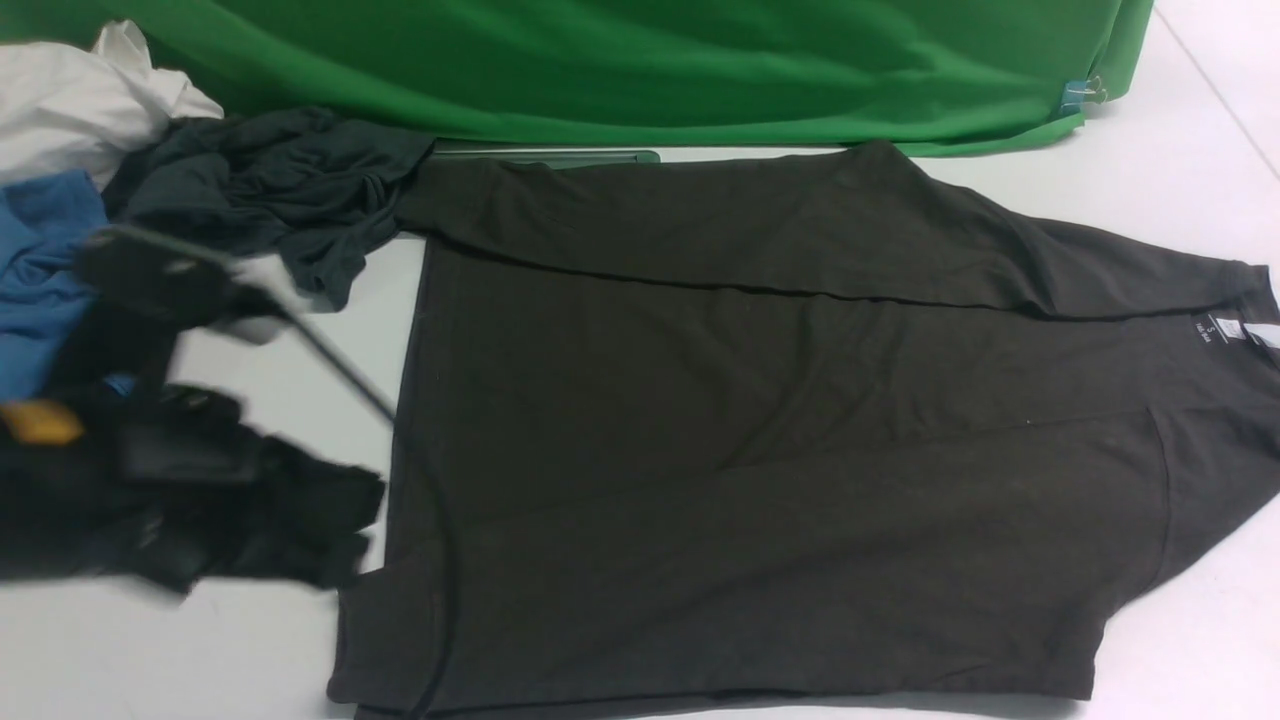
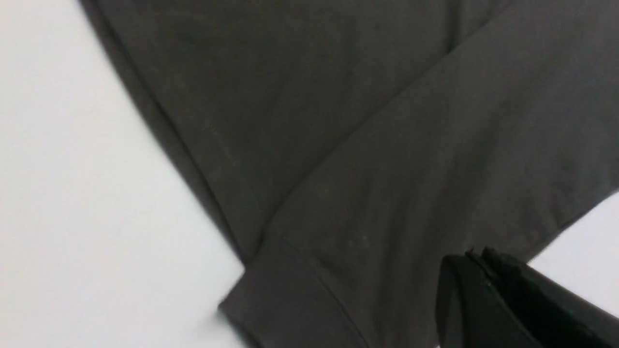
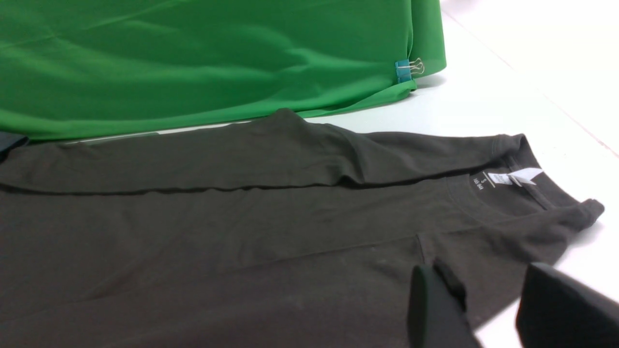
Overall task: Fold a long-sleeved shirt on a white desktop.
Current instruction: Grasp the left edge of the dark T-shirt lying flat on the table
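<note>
1. One broad, smooth, matte white desktop (image 1: 1180, 220), which bears everything listed.
2. One large, dark brownish-black knit long-sleeved shirt (image 1: 760, 450), lying flat mid-desk with its sleeves laid in over the body (both, it seems). Its long axis runs across you, hem to your left and collar to your right.
3. Your left gripper (image 2: 476, 261), fingers pressed together and empty, is nearer the hem end.
4. Your right gripper (image 3: 486, 273), fingers apart and empty, is by the collar-end shoulder.

A staged robot lab — green cloth backdrop (image 1: 640, 60) fastened with a binder clip (image 3: 408, 69), white desk (image 1: 1180, 180), heaped garments (image 1: 250, 190).
</note>
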